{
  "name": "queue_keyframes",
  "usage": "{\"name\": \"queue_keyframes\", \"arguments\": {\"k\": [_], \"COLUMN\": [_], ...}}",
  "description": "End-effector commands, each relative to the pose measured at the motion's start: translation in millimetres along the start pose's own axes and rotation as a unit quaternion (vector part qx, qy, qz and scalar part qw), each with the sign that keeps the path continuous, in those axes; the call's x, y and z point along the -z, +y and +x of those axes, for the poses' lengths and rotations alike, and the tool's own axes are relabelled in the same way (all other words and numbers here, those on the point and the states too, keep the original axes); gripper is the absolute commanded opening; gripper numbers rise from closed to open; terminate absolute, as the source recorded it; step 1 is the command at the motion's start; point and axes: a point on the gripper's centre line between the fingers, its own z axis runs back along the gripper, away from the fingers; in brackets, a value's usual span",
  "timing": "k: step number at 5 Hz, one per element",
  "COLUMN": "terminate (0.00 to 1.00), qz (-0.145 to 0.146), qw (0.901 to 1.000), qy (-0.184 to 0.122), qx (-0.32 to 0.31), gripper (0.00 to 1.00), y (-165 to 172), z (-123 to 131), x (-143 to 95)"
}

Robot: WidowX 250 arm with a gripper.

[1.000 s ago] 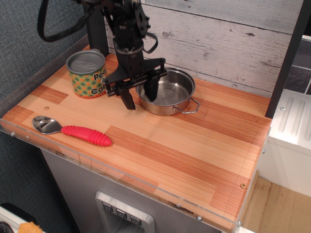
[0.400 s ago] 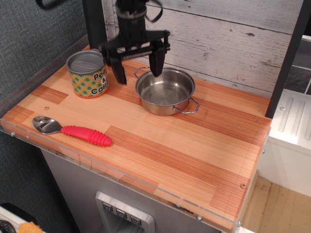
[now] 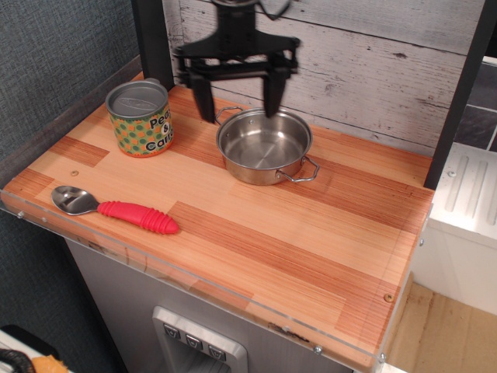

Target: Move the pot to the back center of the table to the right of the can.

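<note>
The shiny steel pot (image 3: 263, 146) with two wire loop handles stands on the striped wooden table (image 3: 256, 233) at the back centre. The "Peas & Carrots" can (image 3: 140, 117) stands upright to its left, a small gap between them. My gripper (image 3: 238, 107) hangs open and empty above the pot's back left rim, clear of it. Its two black fingers (image 3: 205, 99) point down, spread wide. One is over the gap between can and pot, the other over the pot's back rim.
A steel spoon with a red handle (image 3: 116, 208) lies near the front left edge. A whitewashed plank wall (image 3: 373, 70) stands right behind the pot. A black post (image 3: 151, 39) rises behind the can. A clear acrylic strip (image 3: 194, 284) lines the front edge.
My gripper moved away from the pot's left rim, rose straight up and shifted a little to the right. The pot and can have not moved.
</note>
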Motion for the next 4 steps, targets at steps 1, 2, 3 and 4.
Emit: {"name": "queue_keyframes", "arguments": {"k": [1,2,3,4], "terminate": [0.0,0.0,0.0,0.0], "qz": [-0.034,-0.034,-0.031,-0.033], "qw": [0.9966,0.9938,0.9909,0.9876], "qy": [-0.023,-0.015,-0.016,-0.015], "qx": [0.071,0.105,0.13,0.152], "gripper": [1.0,1.0,1.0,1.0], "y": [-37.1,-55.1,-67.3,-72.4], "z": [-35.6,-50.5,-64.5,-73.1], "x": [-35.6,-37.5,-37.5,-39.8]}}
